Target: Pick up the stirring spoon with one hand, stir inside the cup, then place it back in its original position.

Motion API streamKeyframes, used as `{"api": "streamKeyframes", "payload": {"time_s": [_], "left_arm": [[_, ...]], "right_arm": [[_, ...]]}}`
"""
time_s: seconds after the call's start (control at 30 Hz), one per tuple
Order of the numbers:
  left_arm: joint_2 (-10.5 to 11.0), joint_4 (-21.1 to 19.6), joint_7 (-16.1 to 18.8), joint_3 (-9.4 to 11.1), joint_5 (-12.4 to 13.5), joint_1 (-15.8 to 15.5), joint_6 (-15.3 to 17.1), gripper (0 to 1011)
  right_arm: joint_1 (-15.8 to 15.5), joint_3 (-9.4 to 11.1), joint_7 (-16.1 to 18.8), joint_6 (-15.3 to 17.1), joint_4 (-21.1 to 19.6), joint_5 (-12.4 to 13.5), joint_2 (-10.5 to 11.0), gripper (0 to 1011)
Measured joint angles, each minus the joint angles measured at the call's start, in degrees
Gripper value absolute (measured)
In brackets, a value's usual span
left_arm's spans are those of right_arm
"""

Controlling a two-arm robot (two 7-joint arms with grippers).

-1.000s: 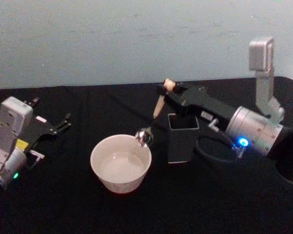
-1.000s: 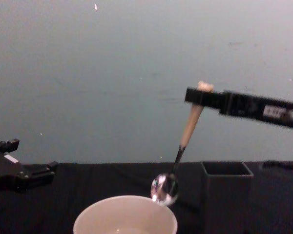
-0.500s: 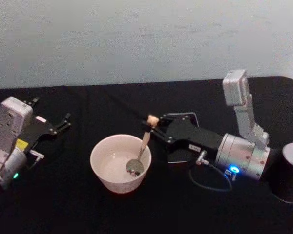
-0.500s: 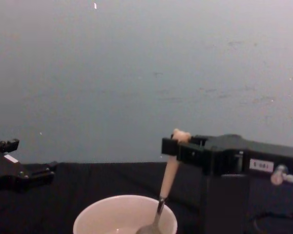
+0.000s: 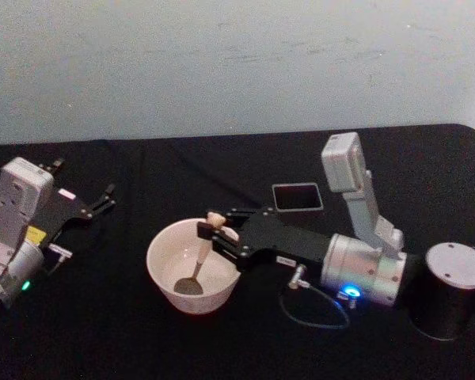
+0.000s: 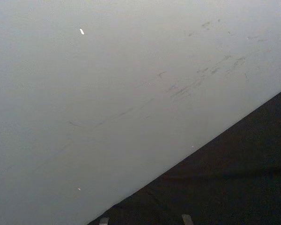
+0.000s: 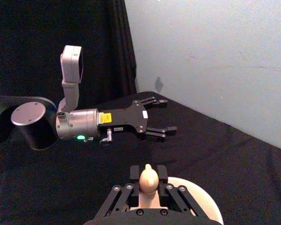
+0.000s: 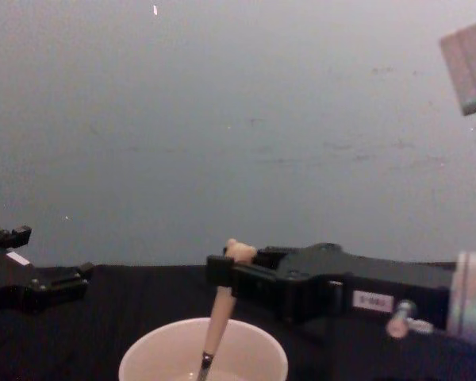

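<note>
The cream-white cup (image 5: 155, 255) stands at the table's front middle. The stirring spoon (image 5: 200, 255) stands tilted inside it, with its metal bowl low in the cup and its pale handle (image 8: 220, 311) rising above the rim (image 8: 147, 353). My right gripper (image 5: 216, 228) reaches in from the right and is shut on the handle just under the bear head (image 7: 148, 178). The dark grey square holder (image 5: 297, 196) stands behind the right arm, holding nothing that I can see. My left gripper (image 5: 85, 184) rests open at the far left, and the right wrist view shows its fingers (image 7: 165, 129) spread.
The black cylinder with a grey top (image 5: 451, 294) at the front right is a joint of my right arm. The right arm's silver wrist with its blue light (image 5: 356, 273) lies low between cup and cylinder, with a thin cable looping in front. A pale wall closes the back of the black table.
My right gripper has come down and moved left with the spoon. The spoon's bowl went from above the cup's right rim down into the cup, then across toward its left.
</note>
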Motion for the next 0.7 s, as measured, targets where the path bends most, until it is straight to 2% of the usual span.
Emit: {"api": "streamKeyframes", "payload": {"time_s": [0.37,0.5,0.7], "left_arm": [[0.0,0.0,0.0,0.0,0.0,0.0,0.0,1001],[0.0,0.0,0.0,0.0,0.0,0.0,0.0,1001],[0.0,0.0,0.0,0.0,0.0,0.0,0.0,1001]], "right_arm": [[2.8,-0.8,-3.3,-0.5,5.2,-2.9,-5.8,223],[4.4,-0.2,-4.7,-0.5,8.2,-3.8,-8.2,223],[6.0,1.2,-6.0,-0.6,11.1,-4.5,-10.2,223]]}}
